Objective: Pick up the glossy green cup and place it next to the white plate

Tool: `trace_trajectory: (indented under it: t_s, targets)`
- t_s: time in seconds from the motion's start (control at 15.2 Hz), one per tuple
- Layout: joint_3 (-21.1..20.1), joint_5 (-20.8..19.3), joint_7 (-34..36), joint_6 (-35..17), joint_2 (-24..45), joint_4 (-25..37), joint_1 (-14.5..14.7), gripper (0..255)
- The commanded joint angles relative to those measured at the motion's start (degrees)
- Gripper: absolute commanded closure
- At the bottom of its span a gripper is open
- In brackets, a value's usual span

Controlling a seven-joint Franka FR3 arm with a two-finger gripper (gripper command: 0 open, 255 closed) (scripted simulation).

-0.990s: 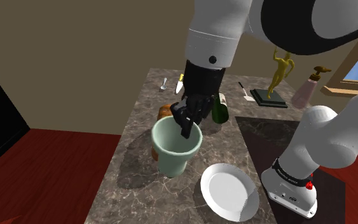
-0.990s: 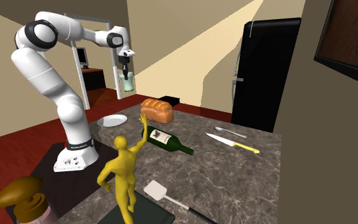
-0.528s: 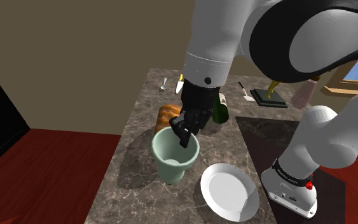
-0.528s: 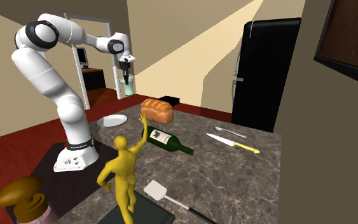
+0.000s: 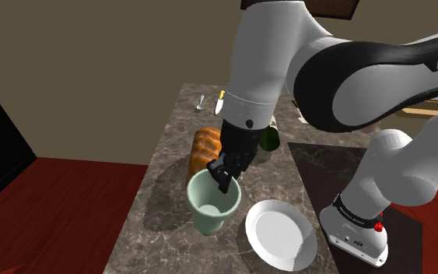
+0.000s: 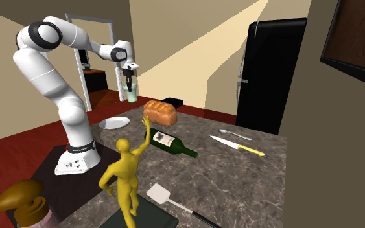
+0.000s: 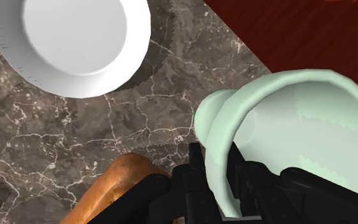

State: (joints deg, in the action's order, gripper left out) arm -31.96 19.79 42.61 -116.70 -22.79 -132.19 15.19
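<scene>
In the wrist view the pincer (image 7: pixel 217 167) is partly lost at the frame's edge, and the cup (image 7: pixel 298 127) clamped in it is cut off on its far side. A bread loaf (image 7: pixel 120 184) is half hidden behind the outer finger (image 7: pixel 196 167), and a white plate (image 7: pixel 75 38) ahead of the pincer is clipped by the frame. In the shoulder view a dark green bottle (image 5: pixel 269 138) behind the pincer (image 5: pixel 223 177) is largely covered by the arm. The cup (image 5: pixel 213 206) is seen as pale green and glossy, tapering from a wide round rim to a narrow base. The plate (image 5: pixel 281 232) is round, smooth and shallow. The loaf (image 5: pixel 203 148) is golden brown and rounded. The counter (image 5: pixel 170 148) is dark, veined stone. The pincer is closed on the cup's wall at the rim, one finger inside and one outside. In the second exterior view the cup (image 6: pixel 131 96) is held hanging from the pincer (image 6: pixel 130 87), clear of the counter (image 6: pixel 239 168), with the plate (image 6: pixel 114 123) lying below and apart from it.
</scene>
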Motion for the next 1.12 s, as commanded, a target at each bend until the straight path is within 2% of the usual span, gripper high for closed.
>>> trace_trajectory:
  t_s: [0.0,1.06]
  targets:
    - [-0.5,0.1,0.0,-1.7,0.5,-1.1,0.1,255]
    - [-3.7,0.2,-0.2,-15.4,6.6,-9.0,-0.2,255]
